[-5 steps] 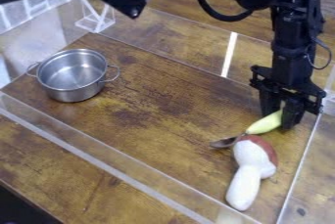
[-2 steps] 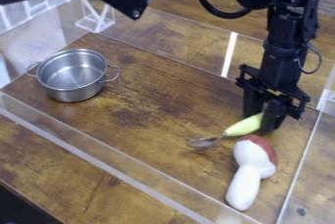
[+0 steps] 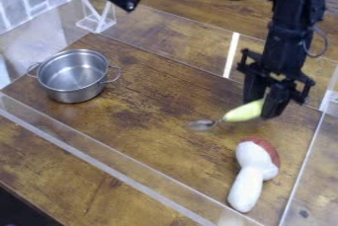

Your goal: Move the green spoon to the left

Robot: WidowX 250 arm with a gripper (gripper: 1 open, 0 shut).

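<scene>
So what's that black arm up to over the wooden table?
The robot arm's gripper is clamped on the handle of a small green spoon and holds it clear of the wooden table, bowl end hanging down to the left. A toy mushroom lies on the table just below, and a metal pot sits far off to the left. The spoon has not yet been carried leftward and set down.

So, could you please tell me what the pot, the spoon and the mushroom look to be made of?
Pot: apparently polished steel, with bright reflections on its wall.
Green spoon: shiny metal bowl, yellow-green handle likely plastic, smooth.
Toy mushroom: perhaps plastic or foam, matte white stem, red-brown cap; unclear.
</scene>
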